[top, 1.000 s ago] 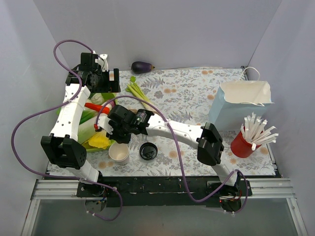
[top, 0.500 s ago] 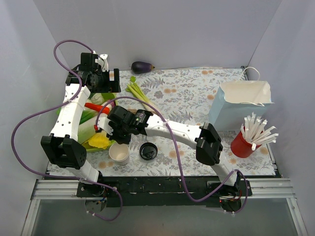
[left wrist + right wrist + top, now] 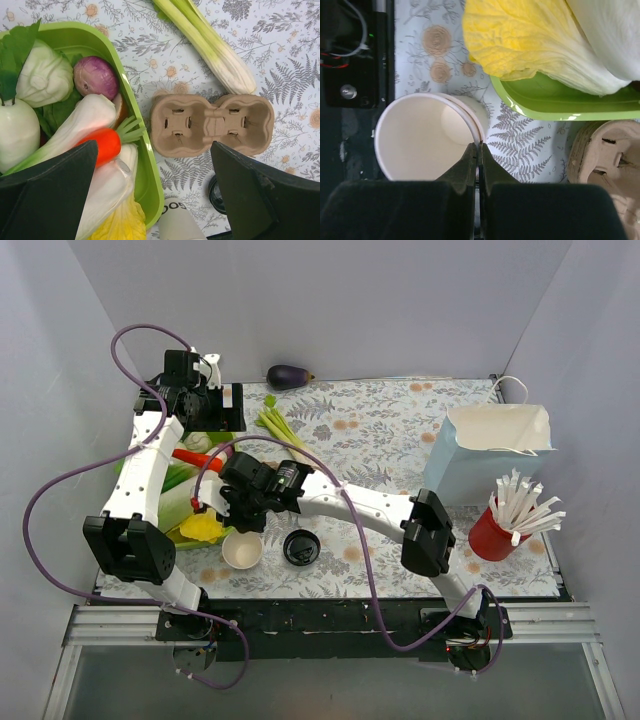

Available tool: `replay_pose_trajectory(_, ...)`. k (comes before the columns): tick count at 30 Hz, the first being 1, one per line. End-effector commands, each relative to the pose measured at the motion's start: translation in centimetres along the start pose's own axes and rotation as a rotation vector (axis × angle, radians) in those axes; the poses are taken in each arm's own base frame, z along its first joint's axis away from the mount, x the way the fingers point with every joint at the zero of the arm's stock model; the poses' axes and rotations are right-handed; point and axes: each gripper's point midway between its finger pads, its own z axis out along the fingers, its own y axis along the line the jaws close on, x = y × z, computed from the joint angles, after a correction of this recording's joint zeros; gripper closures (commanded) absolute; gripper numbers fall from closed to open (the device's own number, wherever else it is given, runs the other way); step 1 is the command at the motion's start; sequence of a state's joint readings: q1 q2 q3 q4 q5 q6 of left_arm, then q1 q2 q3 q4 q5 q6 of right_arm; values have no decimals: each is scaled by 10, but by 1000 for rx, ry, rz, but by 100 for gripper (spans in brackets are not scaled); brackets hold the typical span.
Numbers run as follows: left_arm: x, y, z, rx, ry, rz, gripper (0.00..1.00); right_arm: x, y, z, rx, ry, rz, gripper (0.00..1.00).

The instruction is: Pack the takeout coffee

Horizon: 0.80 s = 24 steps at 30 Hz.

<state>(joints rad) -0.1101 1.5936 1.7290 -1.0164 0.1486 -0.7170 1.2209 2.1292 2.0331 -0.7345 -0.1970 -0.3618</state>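
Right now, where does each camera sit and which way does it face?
Top external: above and behind the bases, looking down on the floral table; left arm, right arm show.
Left wrist: looks down on the brown pulp cup carrier; open left gripper shows.
Right wrist: looks down on the lidless white paper cup; right gripper pinches its rim.
Shared: both wrist views show the carrier.

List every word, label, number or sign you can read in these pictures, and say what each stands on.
Dark print on the white paper cup: a few letters, cut off by the cup's curve, too partial to read.
The paper bag and the cup carrier: no text shows.
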Motion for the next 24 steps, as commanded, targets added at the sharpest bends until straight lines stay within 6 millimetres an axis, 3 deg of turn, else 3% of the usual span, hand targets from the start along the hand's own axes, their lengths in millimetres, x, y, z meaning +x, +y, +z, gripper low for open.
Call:
replay_pose_trajectory(1, 1, -2, -22, 22, -40, 15, 2, -58, 5, -67, -61, -216, -77, 99)
replay_pose_trajectory(6, -2, -5, -28, 38, -53, 6, 2, -59, 12, -84, -238, -290, 7, 99)
replay_pose_trajectory(13, 10, -7, -30, 46, 2, -7, 2, -50, 0, -83, -283, -284, 62, 99)
replay_pose_trajectory(15, 15, -5, -34, 37, 18, -6, 2, -39, -7, -82, -246, -257, 31, 99)
replay_pose_trajectory(17, 23, -5, -44, 40, 24, -22, 2, -31, -4, -96, -270, -271, 0, 99)
replay_pose_trajectory(18, 27, -7, -49, 55, 25, -28, 2, -22, 5, -99, -347, -288, 44, 99)
replay_pose_trajectory(20, 41, -26, -60, 185, 52, -38, 2, -17, 4, -107, -335, -301, 9, 99)
replay_pose_trajectory(21, 47, -33, -64, 239, 68, -40, 2, -5, 11, -102, -363, -292, -8, 99)
replay_pose_trajectory(23, 66, -44, -68, 337, 116, -90, 2, -10, 14, -112, -376, -367, -39, 99)
replay_pose_trajectory(24, 71, -48, -73, 376, 115, -95, 2, 5, 19, -104, -396, -358, -9, 99)
